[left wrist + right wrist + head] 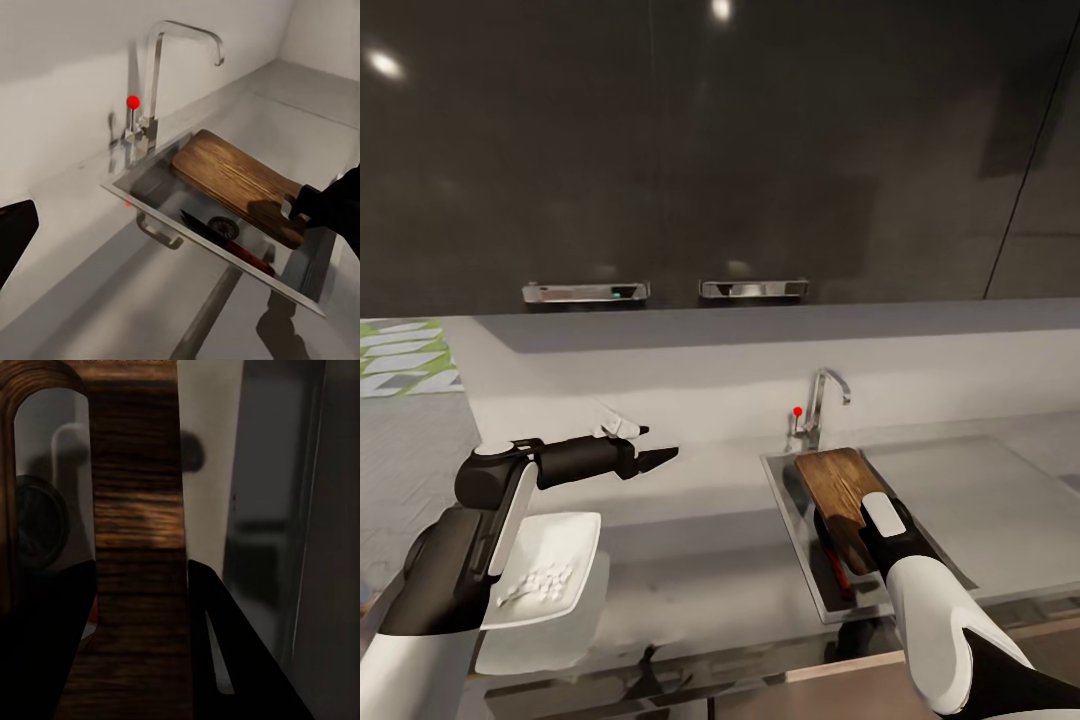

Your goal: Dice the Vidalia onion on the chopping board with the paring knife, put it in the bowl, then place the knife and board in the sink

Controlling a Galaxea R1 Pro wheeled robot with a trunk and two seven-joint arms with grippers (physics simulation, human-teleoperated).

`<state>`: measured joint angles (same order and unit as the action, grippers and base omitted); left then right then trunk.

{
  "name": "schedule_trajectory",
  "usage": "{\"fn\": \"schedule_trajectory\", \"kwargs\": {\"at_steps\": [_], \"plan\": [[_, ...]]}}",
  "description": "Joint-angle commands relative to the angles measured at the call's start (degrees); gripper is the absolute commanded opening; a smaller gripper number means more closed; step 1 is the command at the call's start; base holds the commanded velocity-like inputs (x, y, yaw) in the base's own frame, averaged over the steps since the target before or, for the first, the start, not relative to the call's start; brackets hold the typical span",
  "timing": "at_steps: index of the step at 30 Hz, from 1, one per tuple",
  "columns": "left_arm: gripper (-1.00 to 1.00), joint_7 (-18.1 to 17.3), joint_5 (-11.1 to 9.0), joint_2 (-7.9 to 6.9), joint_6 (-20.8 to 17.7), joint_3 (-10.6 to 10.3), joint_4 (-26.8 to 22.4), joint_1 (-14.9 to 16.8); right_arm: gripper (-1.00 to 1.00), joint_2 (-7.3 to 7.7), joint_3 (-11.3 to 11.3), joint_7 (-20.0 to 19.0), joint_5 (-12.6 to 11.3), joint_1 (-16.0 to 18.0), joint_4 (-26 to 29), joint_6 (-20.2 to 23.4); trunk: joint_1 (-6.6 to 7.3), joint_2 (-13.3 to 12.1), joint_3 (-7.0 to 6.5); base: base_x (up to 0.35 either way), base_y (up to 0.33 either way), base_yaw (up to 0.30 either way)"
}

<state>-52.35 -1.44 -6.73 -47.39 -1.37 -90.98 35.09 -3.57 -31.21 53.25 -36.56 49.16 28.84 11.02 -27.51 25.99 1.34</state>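
Observation:
The dark brown chopping board (pixel 838 480) slants into the steel sink (pixel 792 500), its far end up by the faucet. My right gripper (pixel 847 535) is shut on the board's handle strip (pixel 139 540) beside the slot, one finger on each side. In the basin under the board lies the paring knife (pixel 229 241), dark blade toward the faucet side and reddish handle (pixel 838 568) nearer me. The white bowl (pixel 565 535) sits on the grey countertop (pixel 700 560) at the left and holds white diced onion bits (pixel 540 583). My left gripper (pixel 658 459) hovers open and empty above the counter, left of the sink.
A curved chrome faucet (pixel 161 82) with a red dot (pixel 798 411) stands behind the sink. The flat steel drainboard (pixel 970 490) lies to the sink's right. Dark cabinets with two metal handles (pixel 585 292) hang above. The counter's front edge runs just below the bowl.

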Motion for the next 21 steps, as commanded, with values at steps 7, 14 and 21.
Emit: {"fn": "schedule_trajectory", "kwargs": {"at_steps": [7, 14, 21], "plan": [[1.00, 0.0, -0.1, -0.03, -0.4, 0.0, 0.0, 0.1, -1.00, -0.07, -0.2, 0.2, 0.2, 0.1, 0.2, 0.6, -0.03, 0.1, 0.54, 0.000, 0.000, 0.000], [1.00, 0.0, -0.1, -0.03, -0.4, 0.0, 0.0, 0.1, -1.00, -0.05, -0.2, 0.2, 0.2, 0.1, 0.2, 0.6, -0.03, 0.1, 0.94, 0.000, 0.000, 0.000], [1.00, 0.0, -0.1, -0.07, -0.4, 0.0, 0.0, 0.1, -1.00, -0.04, -0.2, 0.2, 0.1, 0.1, 0.2, 0.6, -0.03, 0.1, 1.16, 0.000, 0.000, 0.000]]}}
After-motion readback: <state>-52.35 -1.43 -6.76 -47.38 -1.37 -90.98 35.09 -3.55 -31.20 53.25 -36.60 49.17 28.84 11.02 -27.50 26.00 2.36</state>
